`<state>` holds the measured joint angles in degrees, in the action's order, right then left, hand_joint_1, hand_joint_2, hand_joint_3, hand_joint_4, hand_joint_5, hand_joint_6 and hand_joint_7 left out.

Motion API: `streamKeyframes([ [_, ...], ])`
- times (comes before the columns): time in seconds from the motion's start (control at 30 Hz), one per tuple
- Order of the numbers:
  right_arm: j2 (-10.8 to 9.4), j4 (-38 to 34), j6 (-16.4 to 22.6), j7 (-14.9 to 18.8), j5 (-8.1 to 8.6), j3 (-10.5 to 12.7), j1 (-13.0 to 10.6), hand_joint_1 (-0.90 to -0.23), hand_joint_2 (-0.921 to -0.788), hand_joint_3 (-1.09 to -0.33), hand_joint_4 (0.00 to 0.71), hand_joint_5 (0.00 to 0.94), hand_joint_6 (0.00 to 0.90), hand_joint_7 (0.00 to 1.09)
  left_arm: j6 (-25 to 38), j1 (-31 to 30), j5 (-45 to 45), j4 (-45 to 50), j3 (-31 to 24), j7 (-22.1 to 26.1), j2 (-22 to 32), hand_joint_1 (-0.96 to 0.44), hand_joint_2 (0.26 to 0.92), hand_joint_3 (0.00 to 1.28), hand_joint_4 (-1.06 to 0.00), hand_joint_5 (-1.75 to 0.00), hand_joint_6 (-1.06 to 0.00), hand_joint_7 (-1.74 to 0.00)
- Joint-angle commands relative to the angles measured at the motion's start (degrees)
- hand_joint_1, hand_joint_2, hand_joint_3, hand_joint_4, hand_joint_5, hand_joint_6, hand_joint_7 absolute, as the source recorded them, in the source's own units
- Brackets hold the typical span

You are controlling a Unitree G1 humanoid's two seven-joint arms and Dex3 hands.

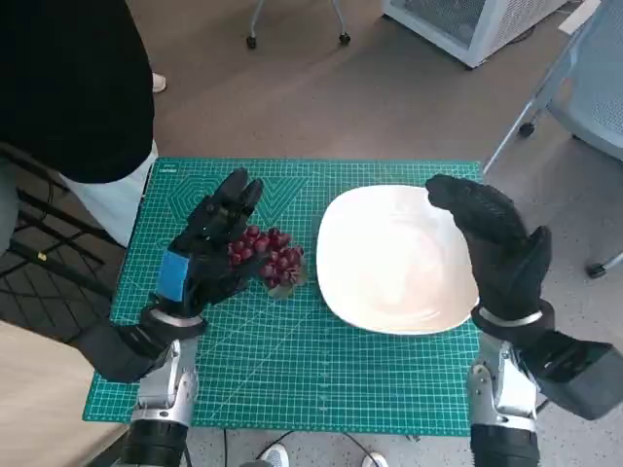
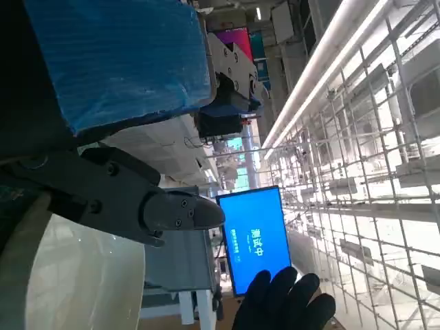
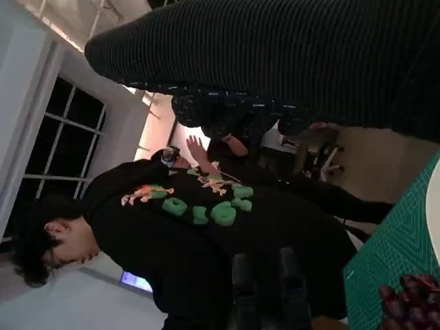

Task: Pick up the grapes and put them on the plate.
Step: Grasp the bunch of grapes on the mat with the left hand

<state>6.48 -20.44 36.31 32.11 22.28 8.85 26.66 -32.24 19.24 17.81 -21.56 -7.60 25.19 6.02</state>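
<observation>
The red grapes [image 1: 270, 256] lie on the green cutting mat [image 1: 292, 370], just beside the white plate [image 1: 389, 263]. The left hand [image 1: 209, 248] hovers open beside them, above the mat. The right hand [image 1: 492, 243] hovers over the plate's far edge, fingers apart, holding nothing.

Dark red grapes [image 1: 270, 255], white plate [image 1: 394, 261], green gridded mat [image 1: 292, 370].

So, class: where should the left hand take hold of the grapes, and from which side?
Grip the grapes around the middle of the low cluster, coming from above on the side away from the plate. The left hand is already at that side, and the bunch lies flat on the mat.
</observation>
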Motion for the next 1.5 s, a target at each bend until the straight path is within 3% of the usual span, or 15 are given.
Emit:
streamKeyframes([
  [0.03, 0.3, -1.2, 0.2, 0.5, -0.25, 0.1, -0.6, -0.504, -0.921, -0.614, 0.248, 0.001, -0.001, 0.49, 0.0, 0.3, -0.5, 0.4, 0.2, -0.2, -0.2, -0.26, 0.921, 0.25, -0.32, 0.00, -0.41, 0.00],
  [1.27, 0.4, -1.5, -0.2, 0.2, -0.07, 0.1, 0.1, -0.504, -0.921, -0.622, 0.248, 0.000, -0.001, 0.49, 0.1, 0.8, -1.8, 0.9, 0.3, -0.8, 0.9, -0.28, 0.921, 0.24, -0.31, 0.00, -0.41, 0.00],
  [1.37, 0.4, -1.4, -0.3, 0.1, -0.07, 0.0, 0.1, -0.504, -0.921, -0.622, 0.248, 0.000, -0.001, 0.49, -0.6, 1.1, -6.0, 1.3, 0.9, -2.0, 2.8, -0.30, 0.921, 0.19, -0.25, 0.00, -0.36, 0.00],
  [1.5, 0.4, -1.1, -0.4, 0.0, -0.25, 0.0, 0.1, -0.507, -0.921, -0.621, 0.248, 0.001, -0.001, 0.49, 2.0, 1.0, -19.1, 5.2, 2.4, -4.1, 10.4, -0.37, 0.906, 0.10, -0.10, 0.00, -0.19, 0.00],
])
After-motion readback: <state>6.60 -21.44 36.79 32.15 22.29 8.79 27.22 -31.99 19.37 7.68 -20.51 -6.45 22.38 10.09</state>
